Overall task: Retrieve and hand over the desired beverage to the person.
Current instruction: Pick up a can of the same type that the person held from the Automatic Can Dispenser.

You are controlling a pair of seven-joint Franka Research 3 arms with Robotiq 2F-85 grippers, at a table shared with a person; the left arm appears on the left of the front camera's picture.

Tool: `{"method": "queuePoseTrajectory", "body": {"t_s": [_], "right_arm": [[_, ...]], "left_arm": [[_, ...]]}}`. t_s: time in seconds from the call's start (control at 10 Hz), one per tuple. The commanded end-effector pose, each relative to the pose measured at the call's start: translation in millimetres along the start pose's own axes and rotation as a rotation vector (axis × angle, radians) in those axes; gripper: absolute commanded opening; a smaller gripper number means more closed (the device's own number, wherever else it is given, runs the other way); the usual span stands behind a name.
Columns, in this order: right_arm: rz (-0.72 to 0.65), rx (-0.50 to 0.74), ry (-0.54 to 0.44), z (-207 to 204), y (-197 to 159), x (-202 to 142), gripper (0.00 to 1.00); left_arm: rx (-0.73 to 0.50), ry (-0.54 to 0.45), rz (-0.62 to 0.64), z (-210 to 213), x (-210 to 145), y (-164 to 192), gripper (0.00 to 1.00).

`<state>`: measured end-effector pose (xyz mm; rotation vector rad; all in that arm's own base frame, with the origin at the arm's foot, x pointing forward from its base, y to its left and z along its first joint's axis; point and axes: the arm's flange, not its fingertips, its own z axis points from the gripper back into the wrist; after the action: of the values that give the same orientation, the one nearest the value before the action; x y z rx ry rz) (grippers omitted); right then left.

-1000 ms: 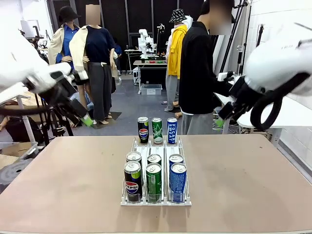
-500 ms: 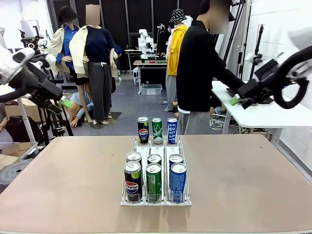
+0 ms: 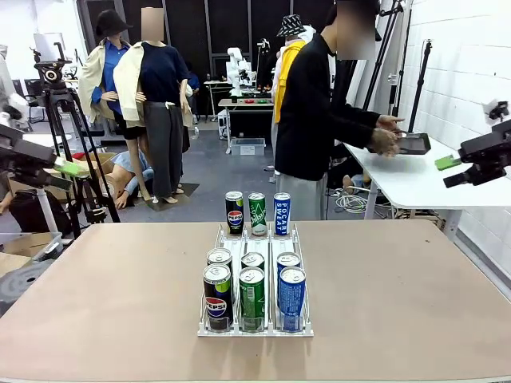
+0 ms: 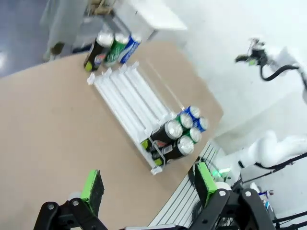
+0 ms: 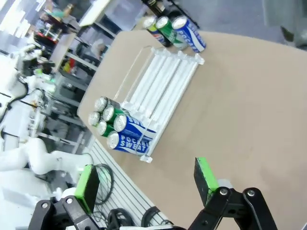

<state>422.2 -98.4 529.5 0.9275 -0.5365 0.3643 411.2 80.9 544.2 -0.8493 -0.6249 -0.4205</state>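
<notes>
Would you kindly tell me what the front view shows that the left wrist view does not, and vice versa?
Front view: the person in a black jacket at a white side table. Left wrist view: a white robot arm's lower links beyond the edge of the tan table. Both: the clear plastic rack on that table, six drink cans at one end and three cans standing past the other.

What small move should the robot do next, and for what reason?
Likely just wait with arms aside: the person faces the side table, hands at a black tray, pointing at none of the cans. The left gripper and right gripper are open, holding nothing.
</notes>
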Motion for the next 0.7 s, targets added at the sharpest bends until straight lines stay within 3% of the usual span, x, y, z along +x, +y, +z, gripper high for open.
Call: {"method": "queuePoseTrajectory", "body": {"t_s": [0.0, 0.2, 0.6], "right_arm": [[0.004, 0.092, -0.064, 3.8, -10.0, -8.2, 1.0], [-0.022, 0.101, -0.101, 14.7, -16.4, -16.6, 1.0], [-0.032, 0.152, -0.124, 25.8, -24.7, -24.6, 1.0]], "left_arm": [[-0.097, -0.099, -0.028, 20.4, -3.9, 3.8, 1.0], [-0.112, -0.134, -0.008, 34.5, -4.1, 11.6, 1.0], [-0.114, -0.107, 0.002, 35.0, -1.1, 19.3, 1.0]]}}
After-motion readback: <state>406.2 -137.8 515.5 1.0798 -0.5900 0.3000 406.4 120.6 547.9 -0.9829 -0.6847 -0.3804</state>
